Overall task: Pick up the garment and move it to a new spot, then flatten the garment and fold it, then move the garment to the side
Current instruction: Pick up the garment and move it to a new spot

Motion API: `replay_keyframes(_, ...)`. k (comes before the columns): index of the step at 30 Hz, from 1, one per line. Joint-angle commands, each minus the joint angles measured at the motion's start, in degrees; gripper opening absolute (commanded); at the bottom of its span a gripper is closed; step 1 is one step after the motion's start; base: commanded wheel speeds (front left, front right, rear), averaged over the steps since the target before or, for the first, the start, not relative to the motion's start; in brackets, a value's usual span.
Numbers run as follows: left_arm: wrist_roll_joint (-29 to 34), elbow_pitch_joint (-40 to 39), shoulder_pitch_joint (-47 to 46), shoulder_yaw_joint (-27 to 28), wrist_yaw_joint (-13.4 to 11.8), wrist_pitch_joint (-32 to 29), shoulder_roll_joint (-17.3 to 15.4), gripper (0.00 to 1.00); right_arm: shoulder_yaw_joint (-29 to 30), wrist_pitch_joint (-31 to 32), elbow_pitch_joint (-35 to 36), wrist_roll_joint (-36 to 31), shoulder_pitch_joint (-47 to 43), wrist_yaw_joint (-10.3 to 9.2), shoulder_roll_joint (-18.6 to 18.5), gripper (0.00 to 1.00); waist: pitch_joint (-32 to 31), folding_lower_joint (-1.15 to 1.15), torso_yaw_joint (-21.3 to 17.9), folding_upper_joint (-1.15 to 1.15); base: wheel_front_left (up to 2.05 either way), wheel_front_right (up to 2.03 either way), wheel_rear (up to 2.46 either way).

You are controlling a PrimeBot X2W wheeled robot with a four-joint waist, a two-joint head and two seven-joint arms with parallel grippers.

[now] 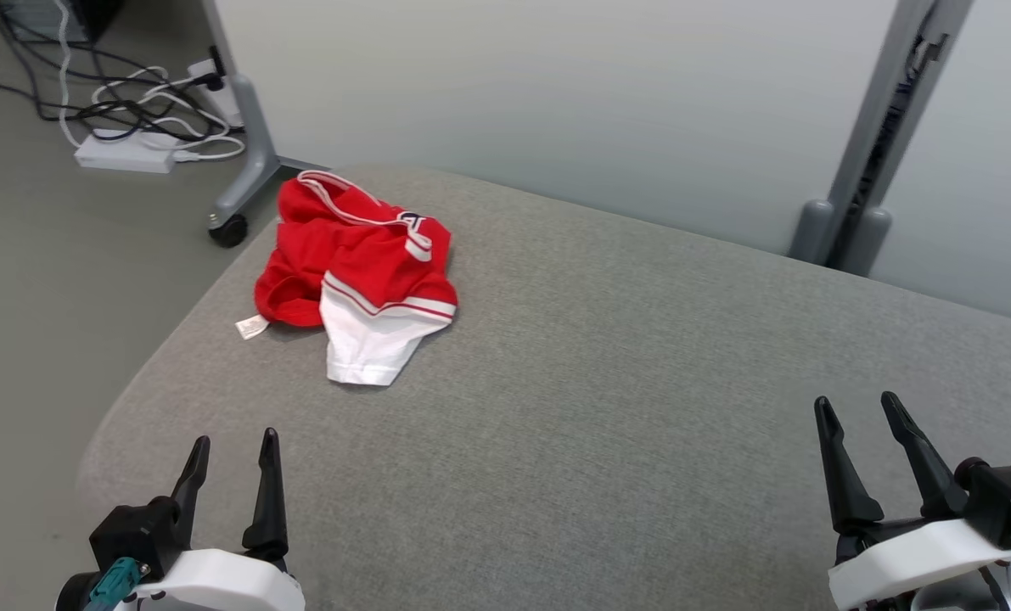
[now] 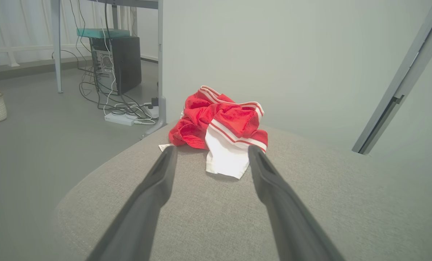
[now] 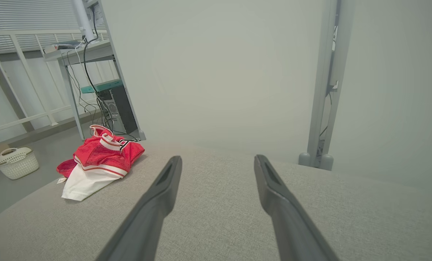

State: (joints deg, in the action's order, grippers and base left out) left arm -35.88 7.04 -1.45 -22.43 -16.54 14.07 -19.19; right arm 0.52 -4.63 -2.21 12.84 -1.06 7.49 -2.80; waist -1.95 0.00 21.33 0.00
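While the left gripper [image 1: 236, 437] and right gripper [image 1: 856, 400] hover spread and empty at the near edge, open grey cushion [image 1: 598, 382] stretches ahead. The crumpled red-and-white garment [image 1: 361, 271] lies far left, close to the cushion's rounded edge. Beyond, the wrist views add a white basket [image 3: 15, 162] on the floor.

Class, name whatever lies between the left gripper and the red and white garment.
Nothing lies there: the stretch from the left gripper to the garment is bare grey cushion, as the head view shows.
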Motion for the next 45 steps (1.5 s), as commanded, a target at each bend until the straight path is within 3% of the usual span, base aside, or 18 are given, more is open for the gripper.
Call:
replay_keyframes(1, -0.32, -0.25, 0.44, 0.19, -0.21, -0.15, -0.29, 1.00, -0.04, 0.18, 0.42, 0.37, 0.34, 0.01, -0.23, 1.00, -0.22, 0.00, 4.05, 0.00, 0.00, 0.00, 0.00)
replay_keyframes(9, -0.85, -0.65, 0.55, 0.16, 0.24, -0.58, -0.84, 1.00, -0.54, 0.79, 0.61, -0.06, 0.73, 0.01, -0.23, 1.00, 0.22, 0.00, 5.51, 0.00, 0.00, 0.00, 0.00)
replay_keyframes(21, -0.44, -0.96, -8.62, 2.51, 0.66, -5.20, -5.44, 1.00, 0.22, 0.68, 0.98, -0.19, 1.59, 0.01, -0.23, 1.00, 1.78, 0.00, -2.29, 0.00, 0.00, 0.00, 0.00)
replay_keyframes(27, -1.57, 3.04, -18.86, 2.66, 3.96, -11.48, -8.27, 1.00, 1.02, 1.09, 2.14, -1.02, 2.20, 0.01, -0.22, 1.00, 4.23, 0.00, -6.86, 0.00, 0.00, 0.00, 0.00)
replay_keyframes(36, -5.66, 15.13, -34.51, 3.56, 9.56, -22.63, -11.32, 1.00, 1.12, 1.89, 4.56, -2.27, 5.06, 0.01, -0.23, 1.00, 10.36, 0.00, -12.61, 0.00, 0.00, 0.00, 0.00)
replay_keyframes(45, -6.38, 23.27, -41.89, 1.33, 13.53, -30.08, -13.04, 1.00, 0.88, 2.14, 6.02, -3.38, 8.41, 0.01, -0.22, 1.00, 17.81, 0.00, -16.10, 0.00, 0.00, 0.00, 0.00)
